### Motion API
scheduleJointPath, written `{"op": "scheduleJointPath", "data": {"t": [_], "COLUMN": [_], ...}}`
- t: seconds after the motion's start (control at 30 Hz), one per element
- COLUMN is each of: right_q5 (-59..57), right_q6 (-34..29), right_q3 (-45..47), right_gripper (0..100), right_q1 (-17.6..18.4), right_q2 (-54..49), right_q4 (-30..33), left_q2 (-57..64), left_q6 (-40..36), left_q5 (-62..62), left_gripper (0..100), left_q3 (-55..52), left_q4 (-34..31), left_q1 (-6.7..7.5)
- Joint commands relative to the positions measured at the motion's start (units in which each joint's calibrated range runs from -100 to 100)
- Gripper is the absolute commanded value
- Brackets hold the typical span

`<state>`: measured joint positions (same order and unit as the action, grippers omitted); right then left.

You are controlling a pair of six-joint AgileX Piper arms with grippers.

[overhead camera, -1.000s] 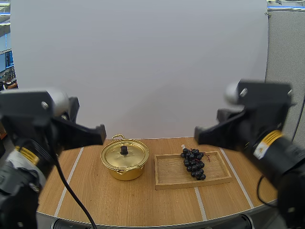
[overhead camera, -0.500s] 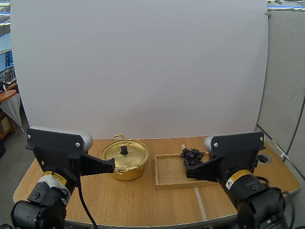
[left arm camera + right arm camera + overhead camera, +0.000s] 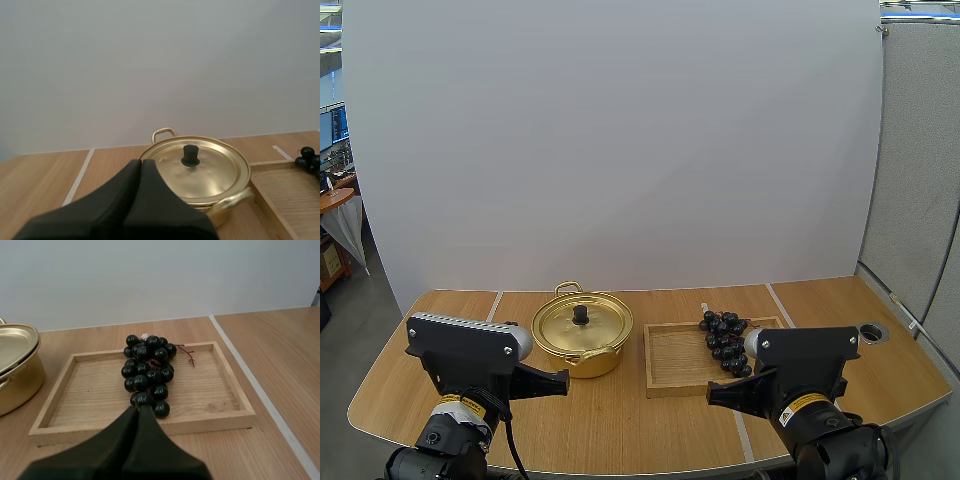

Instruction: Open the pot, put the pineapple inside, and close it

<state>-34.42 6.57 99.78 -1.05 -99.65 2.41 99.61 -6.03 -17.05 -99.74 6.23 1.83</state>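
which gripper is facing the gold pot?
The left gripper: the lidded gold metal pot sits straight ahead. The right gripper faces dark grapes on a wooden tray.

The lid (image 3: 592, 330) hides the inside of the pot (image 3: 582, 363).

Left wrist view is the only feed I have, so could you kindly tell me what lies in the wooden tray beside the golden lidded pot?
Observer: A bunch of dark round grapes lies in the shallow rectangular wooden tray, along its middle.
Operator: Thank you. Is my right gripper holding anything?
Observer: No, the right gripper is shut on nothing, its black fingers lying together as one wedge.
Operator: And where does it stand?
Observer: In the high view it sits on the near side of the tray, by the tray's near rim, apart from the grapes.
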Motion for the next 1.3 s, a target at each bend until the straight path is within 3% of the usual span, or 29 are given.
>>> {"op": "scheduleJointPath", "data": {"t": [0.0,0.1,1.07,1.27], "right_q5": [3.33,3.33,3.33,3.33], "right_q6": [0.54,1.48,2.8,2.76], "right_q3": [0.22,0.22,0.22,0.22], "right_gripper": [0,0,0,0], "right_q1": [-0.26,-0.26,-0.26,0.22], "right_q2": [-0.35,-0.35,-0.35,-0.35], "right_q4": [0.47,0.61,0.61,0.09], "left_q2": [0.39,0.39,0.39,0.39], "left_q6": [-3.58,-3.99,-4.34,-4.34], "left_q5": [-6.35,-13.24,-12.37,-12.37], "left_gripper": [0,0,0,0], "left_q3": [-0.26,-0.26,-0.26,-0.26], "left_q4": [-0.53,-0.53,-0.53,-0.53], "left_q1": [-0.17,-0.17,-0.49,-1.97]}}
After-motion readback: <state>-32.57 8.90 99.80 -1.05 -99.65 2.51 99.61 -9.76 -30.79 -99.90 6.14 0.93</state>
